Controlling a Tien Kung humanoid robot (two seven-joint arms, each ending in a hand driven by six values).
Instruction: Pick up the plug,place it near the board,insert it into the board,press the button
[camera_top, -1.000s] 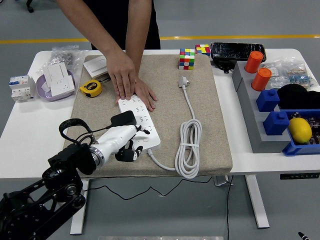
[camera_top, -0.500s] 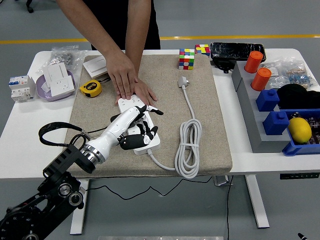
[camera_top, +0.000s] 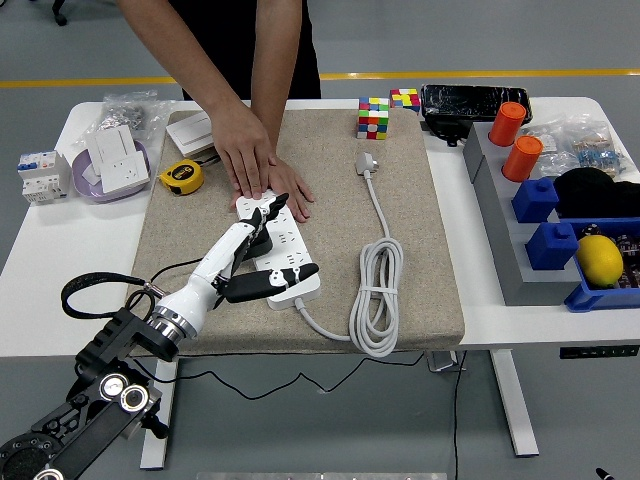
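A: What moved?
B: The left hand (camera_top: 258, 250) has reached farther over the board (camera_top: 282, 248) and now has its fingers spread, with the black plug (camera_top: 258, 240) under them.
A: And farther right?
B: A person's hands (camera_top: 255, 165) press the board's far end; the white cord (camera_top: 377, 290) lies right of it.

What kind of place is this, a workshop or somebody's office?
Most likely a robot test lab in an industrial hall. A grey floor with a yellow line runs behind the white table, where a power strip lies on a mat among practice props: puzzle cubes, a tape measure, and bins.
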